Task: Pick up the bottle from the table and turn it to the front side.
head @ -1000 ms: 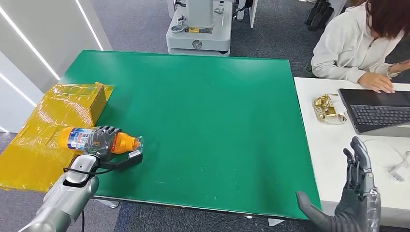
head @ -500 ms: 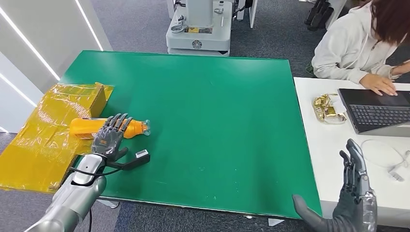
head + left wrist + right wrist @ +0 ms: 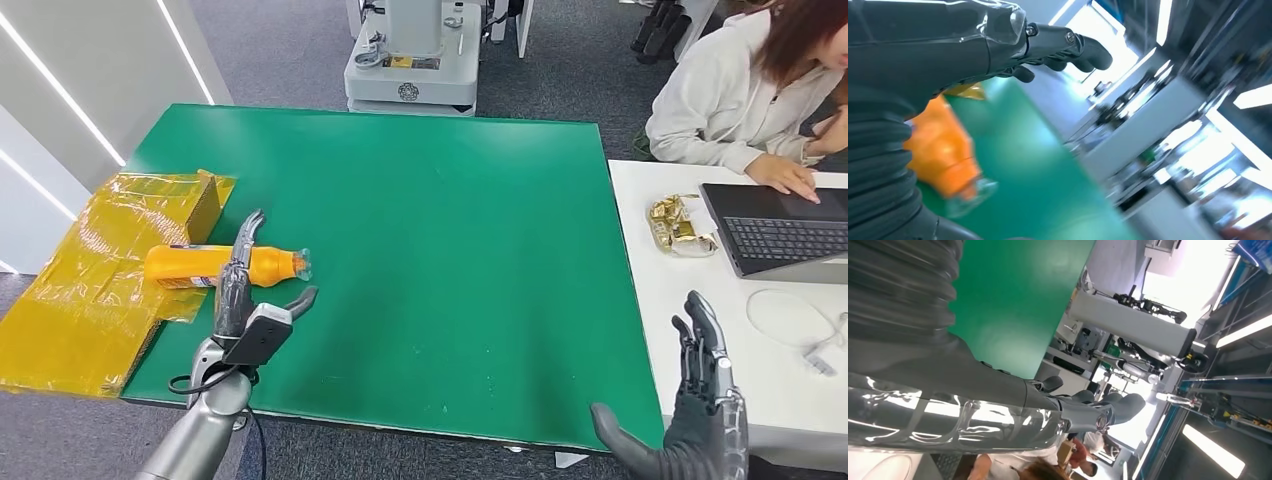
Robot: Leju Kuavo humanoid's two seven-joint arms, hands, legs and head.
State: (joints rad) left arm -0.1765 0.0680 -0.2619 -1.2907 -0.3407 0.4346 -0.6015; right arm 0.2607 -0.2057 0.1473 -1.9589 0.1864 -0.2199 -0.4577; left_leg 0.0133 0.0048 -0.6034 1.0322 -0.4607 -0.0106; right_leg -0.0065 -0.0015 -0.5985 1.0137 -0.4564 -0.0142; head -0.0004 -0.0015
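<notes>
An orange bottle (image 3: 200, 265) lies on its side at the left edge of the green table (image 3: 430, 260), its clear cap toward the table's middle and its plain orange side up. My left hand (image 3: 245, 300) hovers just in front of the bottle, fingers spread and holding nothing. The left wrist view shows the bottle (image 3: 945, 155) blurred beyond my left hand (image 3: 998, 45). My right hand (image 3: 700, 400) is raised at the table's near right corner, fingers straight and apart, and appears as the right hand (image 3: 1063, 405) in its wrist view.
A yellow plastic-wrapped box (image 3: 110, 260) lies beside the bottle, hanging over the table's left edge. A white desk (image 3: 690, 300) on the right holds a laptop (image 3: 780, 230) and gold wrappers (image 3: 678, 225); a person (image 3: 740, 90) sits there. A grey machine base (image 3: 412, 70) stands behind the table.
My left hand rose away from the bottle and turned with its fingers still open. The bottle now lies with its label turned away. My right hand sank slightly.
</notes>
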